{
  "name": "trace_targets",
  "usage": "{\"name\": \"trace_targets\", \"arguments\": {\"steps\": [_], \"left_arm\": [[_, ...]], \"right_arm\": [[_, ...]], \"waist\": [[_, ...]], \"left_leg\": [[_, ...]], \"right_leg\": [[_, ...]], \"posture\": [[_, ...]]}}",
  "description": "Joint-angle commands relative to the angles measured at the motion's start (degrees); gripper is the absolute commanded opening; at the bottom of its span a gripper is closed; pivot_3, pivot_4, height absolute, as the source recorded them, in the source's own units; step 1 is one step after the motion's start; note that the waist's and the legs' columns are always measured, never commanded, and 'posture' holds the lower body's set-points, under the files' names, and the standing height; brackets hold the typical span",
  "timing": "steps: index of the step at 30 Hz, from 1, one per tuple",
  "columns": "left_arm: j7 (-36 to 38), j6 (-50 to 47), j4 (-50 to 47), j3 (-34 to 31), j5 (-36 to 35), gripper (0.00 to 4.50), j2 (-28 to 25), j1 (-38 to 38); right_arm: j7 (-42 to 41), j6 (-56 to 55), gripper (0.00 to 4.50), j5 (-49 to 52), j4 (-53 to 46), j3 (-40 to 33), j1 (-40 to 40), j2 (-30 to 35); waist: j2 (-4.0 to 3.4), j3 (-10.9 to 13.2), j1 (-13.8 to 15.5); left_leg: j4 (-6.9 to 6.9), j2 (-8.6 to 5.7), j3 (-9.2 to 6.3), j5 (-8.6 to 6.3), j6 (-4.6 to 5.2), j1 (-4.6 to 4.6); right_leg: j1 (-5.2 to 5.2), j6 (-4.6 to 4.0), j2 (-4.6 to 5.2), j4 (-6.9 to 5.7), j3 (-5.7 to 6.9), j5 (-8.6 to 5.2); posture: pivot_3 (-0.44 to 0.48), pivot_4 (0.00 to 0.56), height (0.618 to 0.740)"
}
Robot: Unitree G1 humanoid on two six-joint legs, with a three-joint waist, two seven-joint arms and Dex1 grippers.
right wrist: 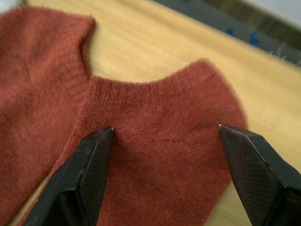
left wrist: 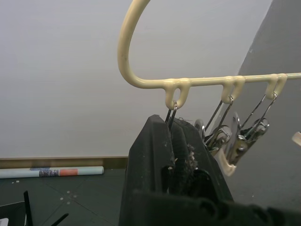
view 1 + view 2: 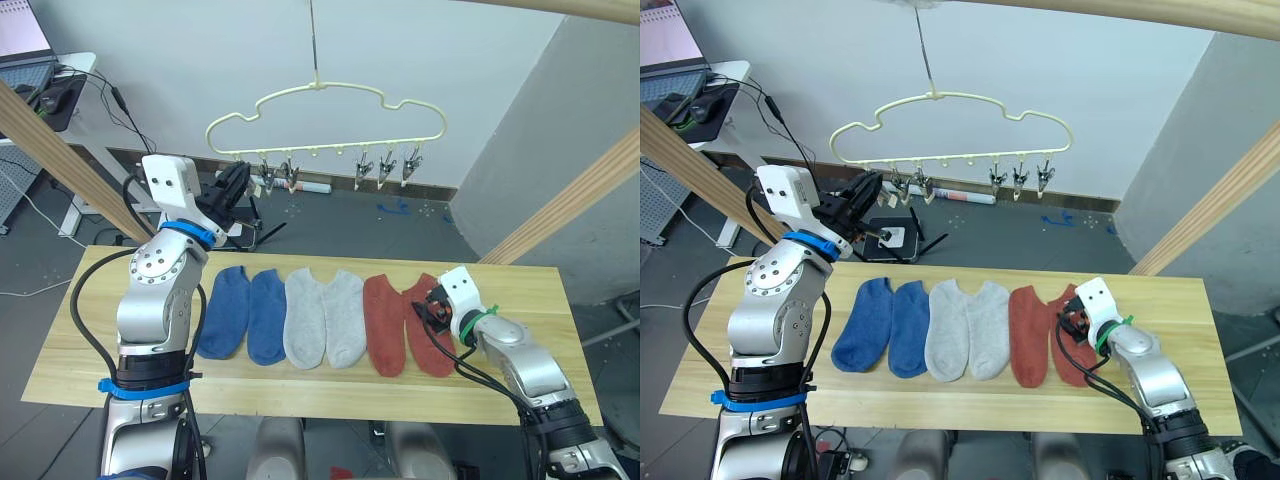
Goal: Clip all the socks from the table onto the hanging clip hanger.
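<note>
- Socks (image 3: 323, 318) lie in a row on the surface (image 3: 520, 300).
- Right tool (image 1: 164, 141), spread wide, straddles the rust-red sock (image 1: 164, 165) at the row's 3 o'clock end.
- Left tool (image 2: 181, 150), pinched narrow, grips a clip (image 2: 170, 115) on the clip hanger (image 3: 330, 95).

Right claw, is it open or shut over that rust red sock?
Open. The right claw has its fingers spread wide above the rust red sock.

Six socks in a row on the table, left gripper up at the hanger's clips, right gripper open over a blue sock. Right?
Not quite: the right gripper is open over a rust red sock, not a blue one; the right wrist view shows it. The rest holds: six socks lie in a row on the table, and the left gripper is up at the hanger's clips.
</note>
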State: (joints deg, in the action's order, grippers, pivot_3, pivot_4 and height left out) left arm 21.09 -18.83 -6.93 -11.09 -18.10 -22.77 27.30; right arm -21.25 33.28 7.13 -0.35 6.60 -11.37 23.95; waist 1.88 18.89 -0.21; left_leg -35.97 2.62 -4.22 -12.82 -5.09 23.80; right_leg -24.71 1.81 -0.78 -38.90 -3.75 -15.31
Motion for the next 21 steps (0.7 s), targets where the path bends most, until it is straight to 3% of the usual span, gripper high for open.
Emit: {"name": "trace_targets", "arguments": {"steps": [1,5,6,8,17,21], "left_arm": [[0.11,-0.09,-2.48,-1.16,-0.84,0.0,-0.59,-0.73],[0.11,-0.12,-2.56,-1.3,-0.71,0.0,-0.65,-0.89],[0.08,-0.13,-2.58,-1.3,-0.66,0.0,-0.63,-0.87],[0.01,-0.08,-2.56,-1.29,-0.53,0.0,-0.58,-0.78],[0.06,-0.29,-2.32,-1.19,-0.67,0.0,-0.44,-0.45],[0.12,-4.34,-2.78,-2.79,-4.68,0.0,0.27,-0.31]], "right_arm": [[-1.07,3.01,3.69,-0.92,-1.39,1.27,1.77,0.51],[-1.91,2.62,3.69,-2.68,-0.07,2.33,3.46,1.65],[-2.27,2.2,3.52,-2.91,0.51,2.42,3.88,1.92],[-3.01,1.39,3.08,-2.73,1.68,2.14,4.74,2.16],[-4.72,0.07,0.02,-1.96,1.26,-0.06,4.62,1.85],[-10.37,-3.13,0.02,-0.68,-5.69,1.71,3.56,3.92]], "waist": [[0.0,0.0,0.05],[0.02,-0.01,0.06],[0.02,-0.02,0.07],[0.03,-0.02,0.09],[0.09,-0.06,0.1],[0.09,-0.06,0.07]], "left_leg": [[0.0,0.0,-0.01,0.0,0.0,0.0],[-0.01,0.0,-0.01,0.0,0.0,-0.01],[-0.02,0.0,-0.01,0.0,0.0,-0.02],[-0.02,0.0,-0.01,0.0,0.0,-0.03],[-0.08,-0.01,-0.01,0.01,0.0,-0.11],[-0.1,-0.02,-0.01,0.01,-0.01,-0.11]], "right_leg": [[0.0,0.0,0.0,-0.01,0.01,0.0],[0.02,0.01,0.0,0.0,0.01,0.0],[0.03,0.01,0.0,0.0,0.01,0.01],[0.04,0.02,0.0,0.0,0.02,0.01],[0.18,0.14,0.0,0.03,0.0,0.08],[0.18,0.17,0.0,0.03,-0.01,0.1]], "posture": [[0.103,0.328,0.74],[0.103,0.328,0.74],[0.103,0.328,0.74],[0.103,0.328,0.74],[0.098,0.326,0.74],[0.098,0.326,0.74]]}}
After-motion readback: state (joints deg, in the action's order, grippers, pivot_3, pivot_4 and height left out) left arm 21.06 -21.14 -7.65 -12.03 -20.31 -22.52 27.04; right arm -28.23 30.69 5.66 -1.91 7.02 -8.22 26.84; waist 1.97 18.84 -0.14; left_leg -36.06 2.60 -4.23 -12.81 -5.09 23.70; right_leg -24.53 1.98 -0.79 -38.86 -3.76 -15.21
